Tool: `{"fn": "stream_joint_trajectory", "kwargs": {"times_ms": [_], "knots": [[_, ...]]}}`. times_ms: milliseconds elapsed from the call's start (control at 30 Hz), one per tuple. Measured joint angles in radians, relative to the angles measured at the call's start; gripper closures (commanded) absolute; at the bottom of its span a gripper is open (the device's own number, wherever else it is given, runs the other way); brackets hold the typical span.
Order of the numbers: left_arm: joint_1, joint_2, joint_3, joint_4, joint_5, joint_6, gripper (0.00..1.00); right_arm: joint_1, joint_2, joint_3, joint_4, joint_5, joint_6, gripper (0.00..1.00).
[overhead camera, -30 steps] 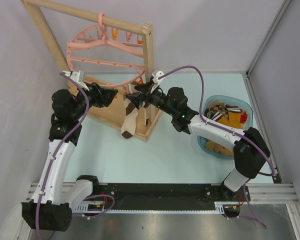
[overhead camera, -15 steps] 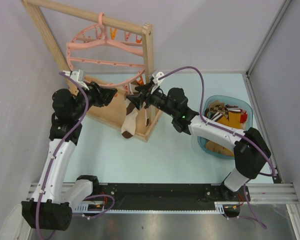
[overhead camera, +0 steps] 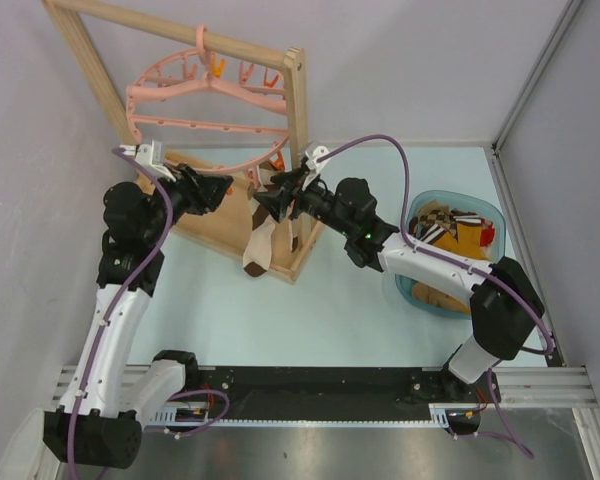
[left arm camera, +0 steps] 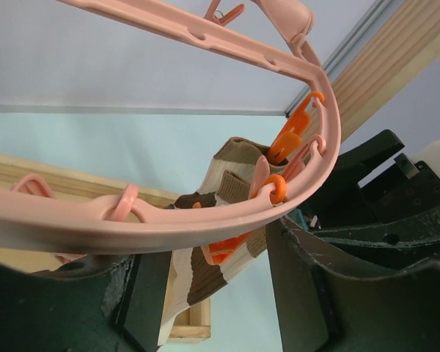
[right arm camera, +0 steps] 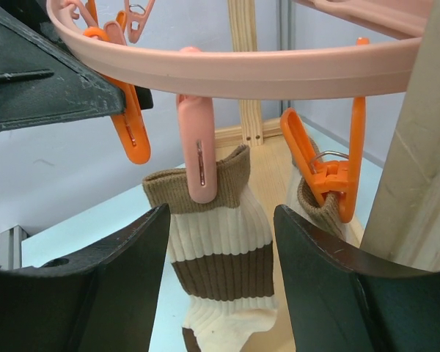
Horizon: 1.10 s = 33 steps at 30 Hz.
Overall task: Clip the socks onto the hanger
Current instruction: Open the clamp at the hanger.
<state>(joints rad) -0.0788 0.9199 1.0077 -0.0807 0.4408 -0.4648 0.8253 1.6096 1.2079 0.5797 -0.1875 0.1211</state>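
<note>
Hanger nudged left; sock hangs vert., cuff up in pink clip.

Pale grey-lilac walls around a light aqua tabletop; black rail along its near edge

Bright, even light; soft shadows; blurred near edges.
</note>
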Motion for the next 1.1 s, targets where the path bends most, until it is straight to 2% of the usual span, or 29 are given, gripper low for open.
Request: {"fn": "stream_joint_trajectory", "kwargs": {"times_ms": [567,933,1100], "knots": [[-0.089,0.0,0.0,-0.058,-0.181,0.002,0.49,0.007,-0.021,-0.011,-0.007,0.026,-0.003,0.36],[-0.124,0.009,0.033,-0.096,-0.244,0.026,0.56,0.01,-0.026,-0.016,-0.014,0.027,-0.003,0.36],[-0.14,0.018,0.048,-0.114,-0.266,0.04,0.63,0.01,-0.026,-0.016,-0.014,0.026,-0.003,0.36]]}}
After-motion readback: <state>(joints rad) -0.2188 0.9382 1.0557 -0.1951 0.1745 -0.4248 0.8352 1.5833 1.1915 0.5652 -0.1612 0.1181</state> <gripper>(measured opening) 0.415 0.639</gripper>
